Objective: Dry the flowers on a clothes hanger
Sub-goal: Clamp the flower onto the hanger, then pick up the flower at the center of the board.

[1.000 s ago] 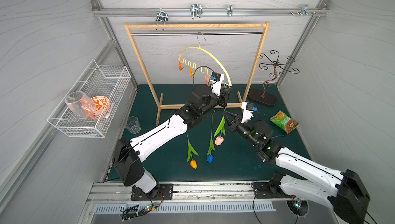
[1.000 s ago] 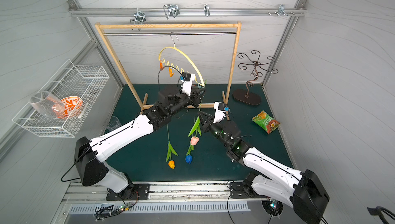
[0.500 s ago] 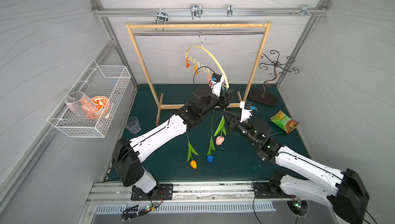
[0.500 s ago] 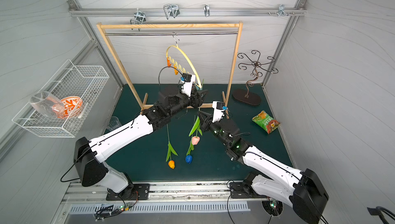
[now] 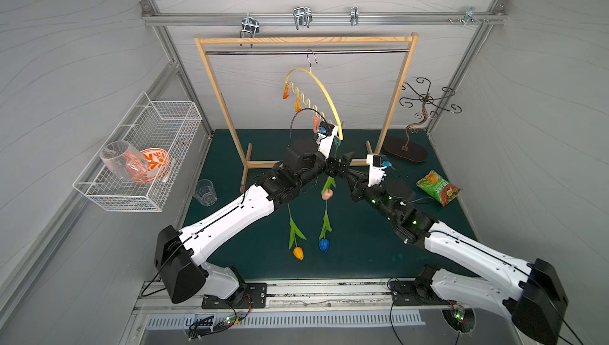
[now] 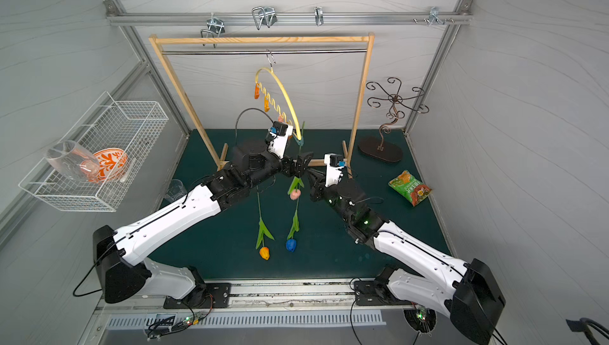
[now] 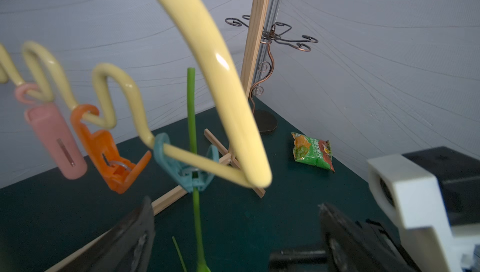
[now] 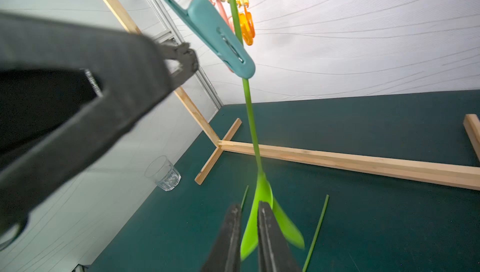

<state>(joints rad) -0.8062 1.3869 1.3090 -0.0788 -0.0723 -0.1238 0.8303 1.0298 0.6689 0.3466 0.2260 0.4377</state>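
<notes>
The pale yellow clothes hanger [image 5: 324, 91] [image 6: 283, 93] hangs by its hook from the rack's metal rod. At its low end a teal clothespin [image 7: 181, 169] [image 8: 215, 29] pinches the stem [image 7: 192, 117] of the pink tulip [image 5: 327, 195], which hangs head down. My left gripper [image 5: 341, 165] [image 7: 235, 208] stands wide open just below that pin, touching nothing. My right gripper [image 5: 349, 175] [image 8: 248, 205] has its jaws parted narrowly, with the pink tulip's leaf [image 8: 262, 192] in the gap. The orange tulip [image 5: 298, 253] and the blue tulip [image 5: 324, 245] lie on the green mat.
The wooden rack frame [image 5: 306, 40] stands at the back. A wire basket [image 5: 148, 149] on the left wall holds a glass and an orange bowl. A tumbler [image 5: 205, 192], a snack bag [image 5: 437, 191] and a metal jewellery stand [image 5: 408, 152] stand on the mat.
My left gripper has opened wide and let go of the teal clothespin. The hanger has swung round on its hook. My right gripper's jaws have parted slightly on the leaf.
</notes>
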